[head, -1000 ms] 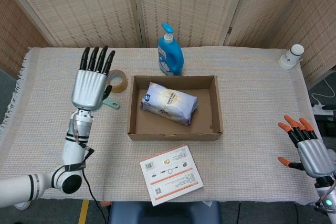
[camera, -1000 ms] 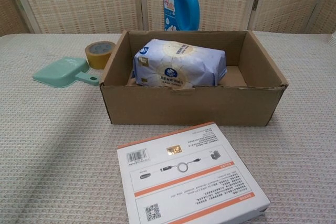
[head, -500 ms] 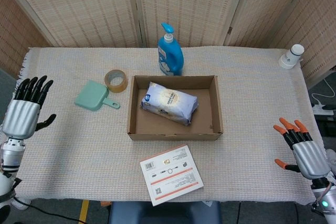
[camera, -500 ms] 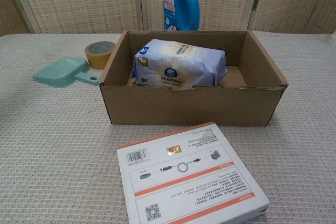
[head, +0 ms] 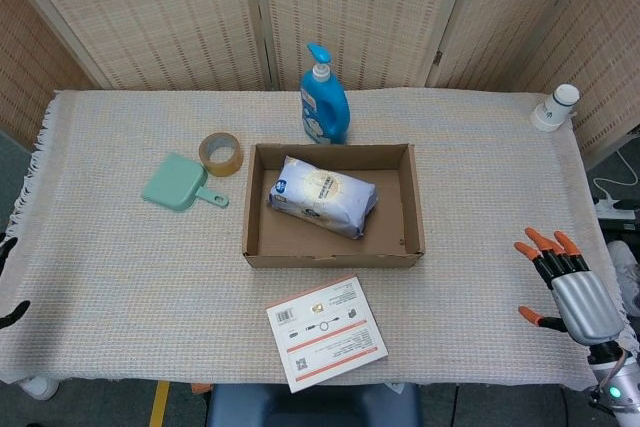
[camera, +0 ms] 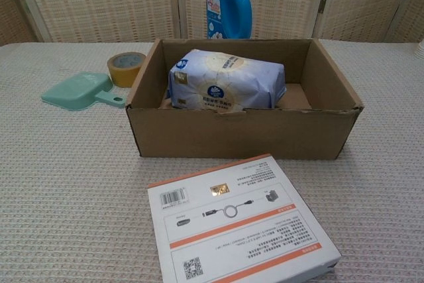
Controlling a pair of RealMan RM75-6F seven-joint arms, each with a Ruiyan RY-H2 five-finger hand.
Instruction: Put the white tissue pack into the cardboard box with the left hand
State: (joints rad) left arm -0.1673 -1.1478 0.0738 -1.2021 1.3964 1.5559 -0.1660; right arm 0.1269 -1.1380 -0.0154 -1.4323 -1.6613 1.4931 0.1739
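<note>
The white tissue pack [head: 322,195] [camera: 227,79] lies inside the cardboard box [head: 335,253] [camera: 238,132], toward its left half, tilted a little. Nothing touches it. Of my left hand [head: 7,313] only dark fingertips show at the far left edge of the head view, at the table's left edge and far from the box; the tips are apart and hold nothing. My right hand [head: 573,291] hovers off the table's front right corner, its orange-tipped fingers spread and empty. Neither hand appears in the chest view.
A blue pump bottle [head: 323,99] [camera: 228,4] stands right behind the box. A tape roll [head: 221,153] [camera: 126,67] and a green scoop [head: 178,184] [camera: 78,91] lie to its left. A white carton with orange edging [head: 326,332] [camera: 238,226] lies in front. A small white object [head: 556,107] sits back right.
My left hand has drawn back from above the tape roll, leftward and down to the table's left edge, nearly out of the head view. The right hand drifted slightly. The pack stayed put.
</note>
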